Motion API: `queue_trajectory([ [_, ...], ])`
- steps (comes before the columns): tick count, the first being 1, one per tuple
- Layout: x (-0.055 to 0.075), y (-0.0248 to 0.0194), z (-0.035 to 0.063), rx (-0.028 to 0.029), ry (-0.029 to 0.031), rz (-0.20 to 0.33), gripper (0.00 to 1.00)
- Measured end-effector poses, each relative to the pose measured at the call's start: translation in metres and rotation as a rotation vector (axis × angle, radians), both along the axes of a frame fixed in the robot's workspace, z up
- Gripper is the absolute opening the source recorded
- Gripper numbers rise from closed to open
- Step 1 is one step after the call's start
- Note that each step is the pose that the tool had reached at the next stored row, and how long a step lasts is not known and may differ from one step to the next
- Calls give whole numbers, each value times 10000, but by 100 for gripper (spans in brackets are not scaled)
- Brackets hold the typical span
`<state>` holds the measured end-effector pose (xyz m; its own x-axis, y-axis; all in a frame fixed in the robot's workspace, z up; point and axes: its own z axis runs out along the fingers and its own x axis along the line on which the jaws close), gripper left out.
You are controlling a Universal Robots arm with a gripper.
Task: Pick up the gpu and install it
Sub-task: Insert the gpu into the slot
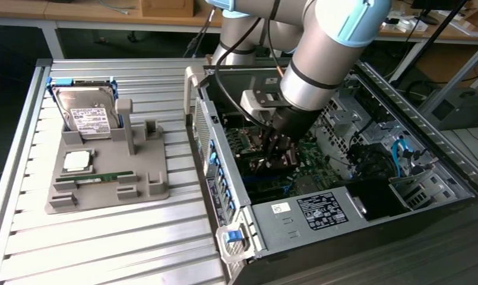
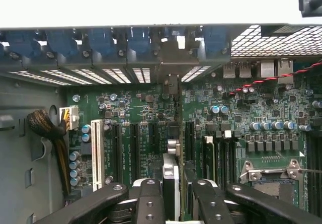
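The gpu (image 2: pixel 170 169) shows edge-on in the wrist view, standing on edge over the green motherboard (image 2: pixel 136 113). Its silver metal end reaches toward the case's rear wall with the blue slot latches (image 2: pixel 103 40). My gripper (image 2: pixel 175 183) is shut on it, one black finger (image 2: pixel 150 201) on each side of the card. In the exterior view my gripper (image 1: pixel 271 149) hangs deep inside the open computer case (image 1: pixel 302 214), with the dark gpu (image 1: pixel 277 161) just above the board among the expansion slots. The card's lower edge is hidden, so I cannot tell whether it touches a slot.
A white slot (image 2: pixel 97 153) and black slots lie beside the card, and a CPU socket (image 2: pixel 271 171) is on its other side. A cable bundle (image 2: pixel 48 126) runs along the case wall. At the exterior view's left, a grey fixture (image 1: pixel 104 178) holds a hard drive (image 1: pixel 88 116) and RAM stick (image 1: pixel 96 177).
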<state>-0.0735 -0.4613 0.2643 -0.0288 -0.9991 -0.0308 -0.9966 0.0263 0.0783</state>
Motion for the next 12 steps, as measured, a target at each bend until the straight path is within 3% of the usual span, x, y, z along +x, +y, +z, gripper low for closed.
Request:
queue_trajectory([
  [8, -21, -5, -6, 0, -1, 9, 27],
  [12, -28, -6, -5, -3, 0, 269, 27],
])
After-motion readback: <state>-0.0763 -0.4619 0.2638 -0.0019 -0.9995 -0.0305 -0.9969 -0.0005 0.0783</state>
